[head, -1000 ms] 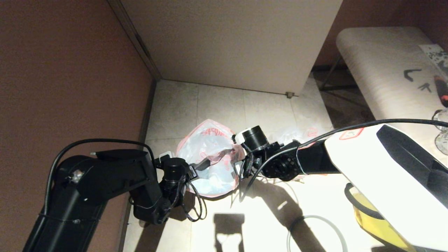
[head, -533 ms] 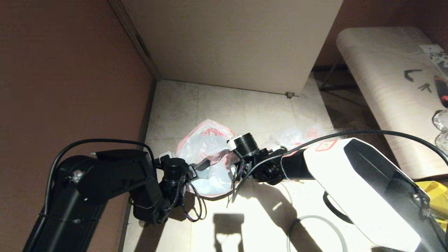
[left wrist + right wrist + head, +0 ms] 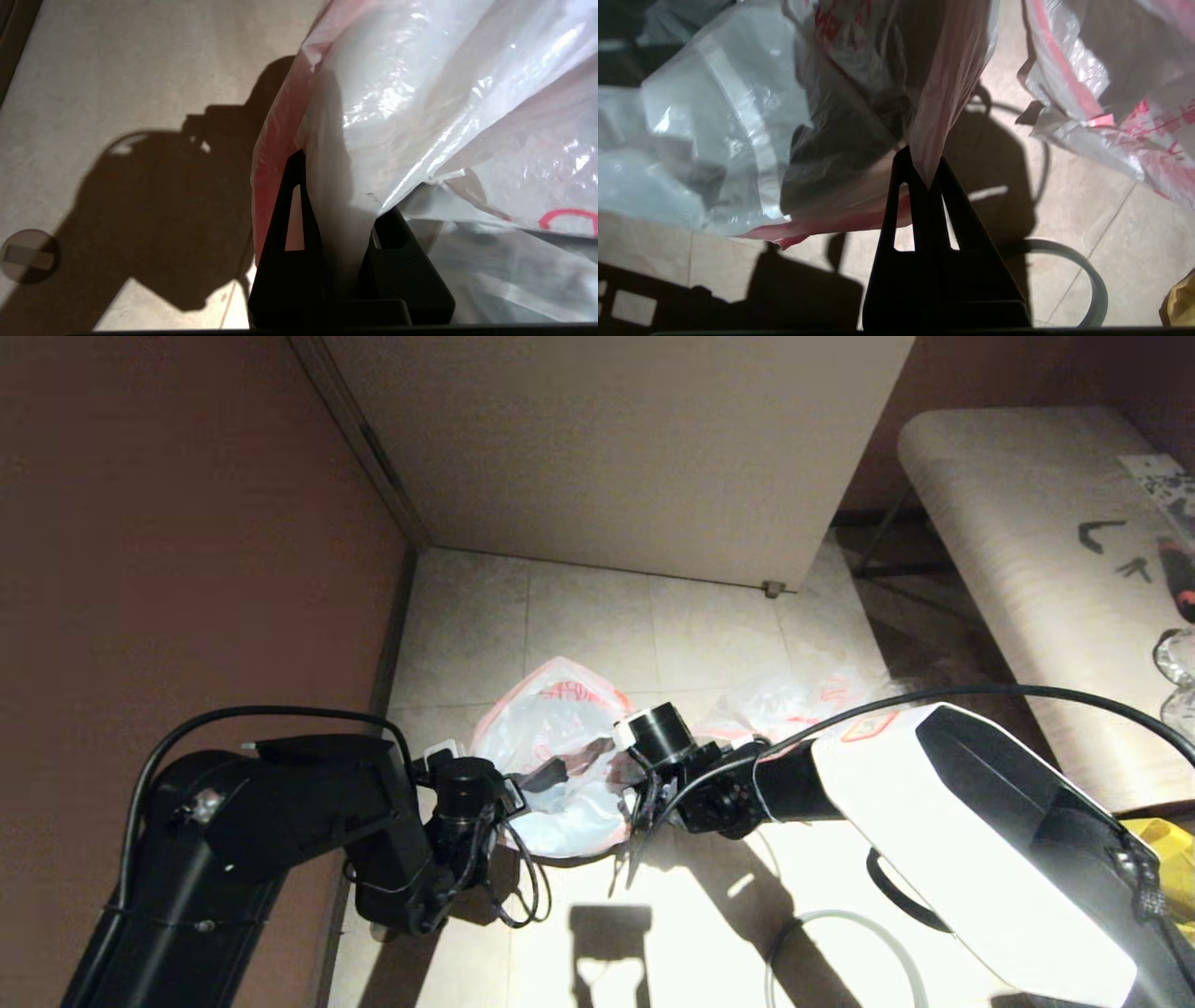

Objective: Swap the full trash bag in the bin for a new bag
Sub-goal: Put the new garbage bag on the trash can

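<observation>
An open, nearly empty bag point(image 3: 560, 728) point(image 3: 444, 93) point(image 3: 714, 116) hangs between my two grippers above the tiled floor; it is translucent white with red edging, and folds and shadows show in it. On its left side, my left gripper point(image 3: 551, 773) point(image 3: 343, 186) is shut on a bunched fold of it. My right gripper point(image 3: 611, 767) point(image 3: 924, 163) is shut on a pinch of its pinkish edge on the right. Another limp bag point(image 3: 784, 700) point(image 3: 1111, 102) lies crumpled on the floor behind my right wrist. The bin's grey rim ring point(image 3: 840, 913) point(image 3: 1064, 249) lies loose on the floor. The bin itself is hidden.
A brown wall point(image 3: 187, 523) closes the left side and a pale cabinet point(image 3: 616, 448) stands at the back. A padded bench point(image 3: 1008, 523) runs along the right. A yellow bag point(image 3: 1162, 840) point(image 3: 1178, 303) shows beside my right forearm.
My right arm has swung left and down, bringing its wrist closer to the left gripper. The held bag has slackened and sagged a little. The left arm has not moved.
</observation>
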